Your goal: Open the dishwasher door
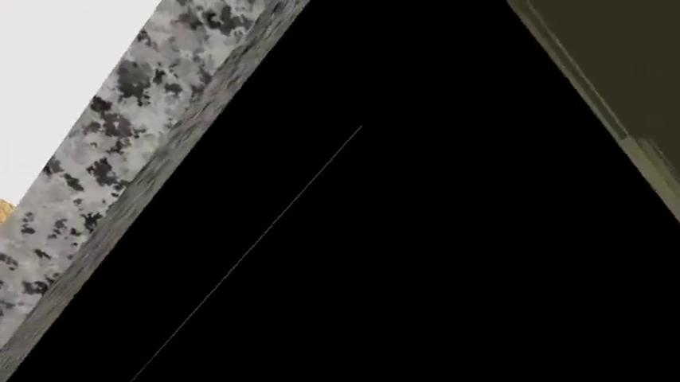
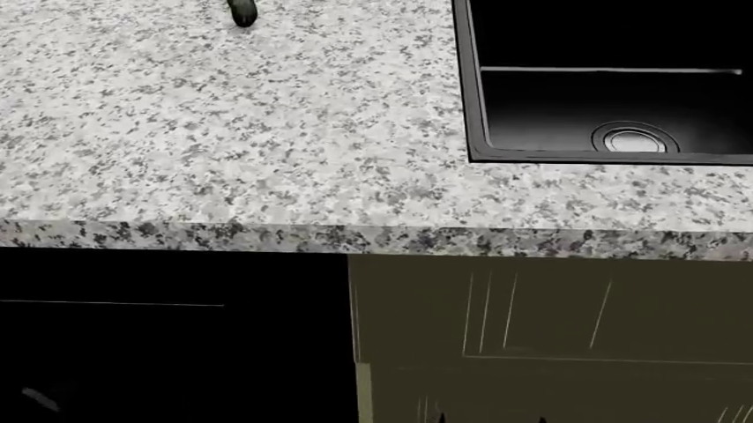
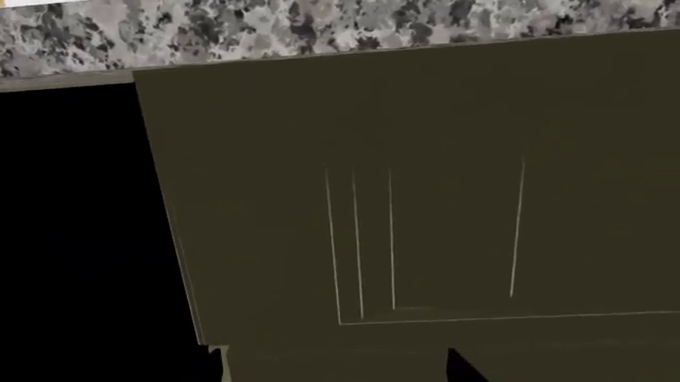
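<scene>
The dishwasher door (image 2: pixel 165 344) is a plain glossy black panel under the granite counter, left of the olive cabinet front. It fills most of the left wrist view (image 1: pixel 425 263) and the left side of the right wrist view (image 3: pixel 75 239). My left gripper does not stand out against the black door, so I cannot tell its state. My right gripper (image 3: pixel 330 372) faces the olive cabinet front. Two dark fingertips show at the lower edge, with a wide gap between them. Two small dark tips sit apart at the head view's lower edge (image 2: pixel 488 418).
The speckled granite countertop (image 2: pixel 235 132) overhangs the door, and its edge (image 1: pixel 117 159) runs close to the left wrist camera. A black sink (image 2: pixel 612 88) lies at the right rear. The olive panelled cabinet front (image 2: pixel 530 326) adjoins the door. A small dark object (image 2: pixel 242 11) sits far back.
</scene>
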`<state>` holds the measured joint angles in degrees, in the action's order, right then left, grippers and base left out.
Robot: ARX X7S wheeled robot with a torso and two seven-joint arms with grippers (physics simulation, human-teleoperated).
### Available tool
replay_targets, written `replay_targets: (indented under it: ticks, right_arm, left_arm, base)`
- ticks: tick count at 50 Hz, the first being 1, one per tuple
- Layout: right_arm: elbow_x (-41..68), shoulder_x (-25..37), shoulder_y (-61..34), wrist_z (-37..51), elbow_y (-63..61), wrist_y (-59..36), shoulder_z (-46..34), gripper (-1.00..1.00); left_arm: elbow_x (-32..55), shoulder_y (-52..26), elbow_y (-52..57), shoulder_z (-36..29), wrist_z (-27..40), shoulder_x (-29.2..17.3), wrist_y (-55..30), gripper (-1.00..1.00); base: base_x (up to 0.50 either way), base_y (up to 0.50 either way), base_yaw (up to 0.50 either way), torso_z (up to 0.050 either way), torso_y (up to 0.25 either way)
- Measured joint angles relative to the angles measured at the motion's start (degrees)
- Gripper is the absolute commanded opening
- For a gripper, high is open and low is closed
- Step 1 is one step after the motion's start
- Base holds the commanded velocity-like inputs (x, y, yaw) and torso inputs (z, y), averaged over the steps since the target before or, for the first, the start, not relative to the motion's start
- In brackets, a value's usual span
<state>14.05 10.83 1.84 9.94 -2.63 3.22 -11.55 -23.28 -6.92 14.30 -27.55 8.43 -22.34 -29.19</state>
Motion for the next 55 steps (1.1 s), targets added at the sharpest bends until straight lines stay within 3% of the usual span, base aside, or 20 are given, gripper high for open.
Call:
replay_targets:
  ticks: [11,21,55]
  right_arm:
    - [0.5,0.4,0.0,0.3,-0.4,0.0,-0.1,1.0]
    - [0.9,0.7,0.0,0.6,-0.5,0.1,-0.2,1.0]
    - [2.1,1.6,0.3,2.0,-1.2,0.5,0.0,1.0]
  left_arm:
    - [-14.5,-6.5,1.9,-8.9,-9.3,-5.7,-11.5,1.0]
    - [-21.8,-12.1,-0.3,-13.6,-15.7,-9.0,-16.4,1.0]
    - [-25.7,-24.2,-18.7,-19.3,-18.3,-10.5,-12.6,1.0]
  base:
    - [0.0,0.0,0.0,0.0,0.0]
    - [0.0,0.0,0.0,0.0,0.0]
    - [0.0,0.0,0.0,0.0,0.0]
